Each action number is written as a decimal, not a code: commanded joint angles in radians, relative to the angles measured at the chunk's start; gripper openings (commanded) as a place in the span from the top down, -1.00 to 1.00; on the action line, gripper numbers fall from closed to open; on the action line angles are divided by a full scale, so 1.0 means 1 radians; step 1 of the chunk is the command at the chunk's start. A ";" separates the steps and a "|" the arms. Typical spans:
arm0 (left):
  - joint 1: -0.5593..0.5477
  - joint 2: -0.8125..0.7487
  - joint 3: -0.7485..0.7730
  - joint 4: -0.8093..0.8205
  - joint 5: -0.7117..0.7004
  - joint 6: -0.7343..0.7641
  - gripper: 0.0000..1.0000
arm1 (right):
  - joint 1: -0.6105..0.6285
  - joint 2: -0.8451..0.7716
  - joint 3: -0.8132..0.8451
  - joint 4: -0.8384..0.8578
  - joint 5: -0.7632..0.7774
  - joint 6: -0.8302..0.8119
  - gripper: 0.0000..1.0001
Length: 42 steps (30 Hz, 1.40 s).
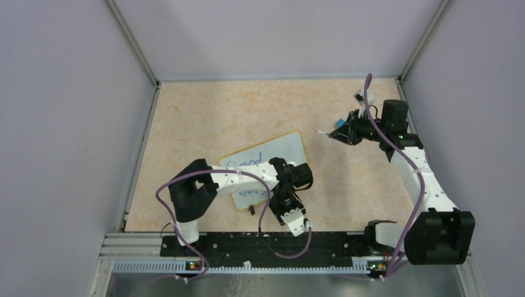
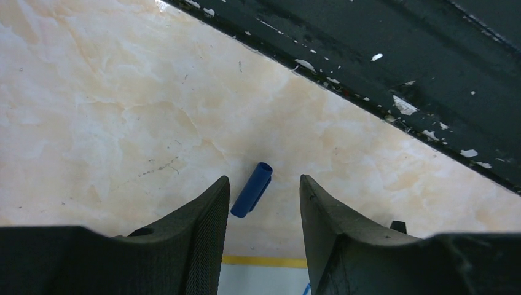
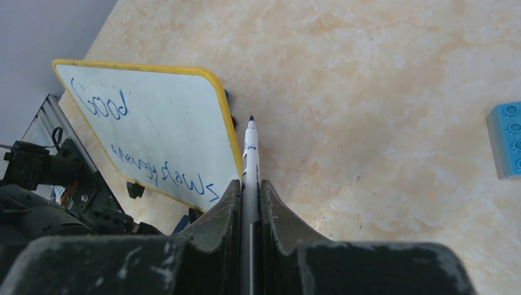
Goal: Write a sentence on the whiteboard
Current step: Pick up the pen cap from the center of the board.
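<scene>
- The whiteboard (image 1: 278,148) is seen resting on the marbled worktop (image 1: 204,117) near the centre of the overhead view, with its lower part covered by the left arm.
- Blue lettering (image 3: 99,106) is written across it in two lines: "Good", then a scrawled line that cannot be read.
- The left fingers (image 2: 206,227) are spread apart at the bottom of the left wrist view. A small blue cap (image 2: 252,189) is seen lying on the worktop in the gap between them, touched by neither.
- The board's yellow rim is shown at the bottom edge of that view, just below the gap. A black rail (image 2: 399,55) crosses the upper right.
- The right fingers (image 3: 224,221) are pinched on a white marker (image 3: 250,153), its blue tip pointed up the frame.
- The tip is seen just right of the board's yellow rim, not on the white surface; the board fills the left of that view.
- In the overhead view, these fingers are placed to the upper right of the board, apart from it.
- A light blue block (image 3: 507,138) is cut off by the right edge of the right wrist view.
</scene>
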 commanded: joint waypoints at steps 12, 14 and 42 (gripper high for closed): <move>0.017 0.037 -0.090 0.112 -0.119 0.112 0.03 | -0.004 -0.015 0.002 0.028 -0.030 -0.017 1.00; 0.021 0.037 -0.094 0.128 -0.121 0.105 0.05 | -0.005 -0.015 0.003 0.028 -0.031 -0.017 1.00; 0.072 0.082 -0.031 0.181 0.006 -0.411 0.26 | -0.004 -0.017 0.001 0.016 -0.036 -0.020 1.00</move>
